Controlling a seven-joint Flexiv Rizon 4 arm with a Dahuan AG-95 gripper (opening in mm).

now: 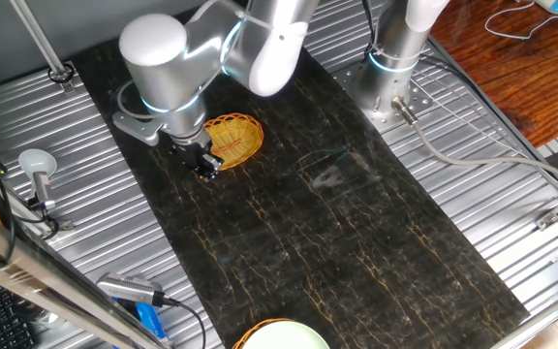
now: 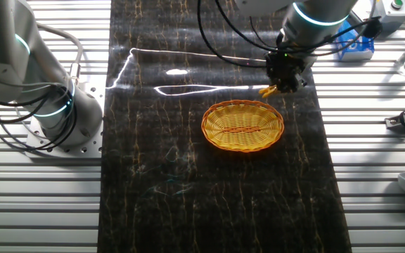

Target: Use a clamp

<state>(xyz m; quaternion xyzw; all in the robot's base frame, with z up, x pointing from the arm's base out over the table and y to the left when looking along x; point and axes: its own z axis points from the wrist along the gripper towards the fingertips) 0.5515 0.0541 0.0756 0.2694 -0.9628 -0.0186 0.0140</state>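
The clamp [image 2: 266,91] is a tiny yellow-orange clip that sticks out to the left of my gripper [image 2: 284,83]. In one fixed view the clamp [image 1: 211,166] shows as a small orange bit between the black fingers of the gripper [image 1: 205,167]. The gripper is shut on it and holds it low over the dark mat, just beyond the rim of the round woven basket [image 2: 242,126]. The basket [image 1: 233,136] lies on the mat and holds nothing that I can see. The clamp's prongs are partly hidden by the fingers.
A second arm's base [image 1: 393,60] stands at the mat's far side and also shows in the other fixed view [image 2: 51,98]. A white bowl in a basket [image 1: 281,337] sits at the near edge. A blue box [image 2: 352,46], cables and metal fixtures [image 1: 37,170] lie on the ribbed tabletop.
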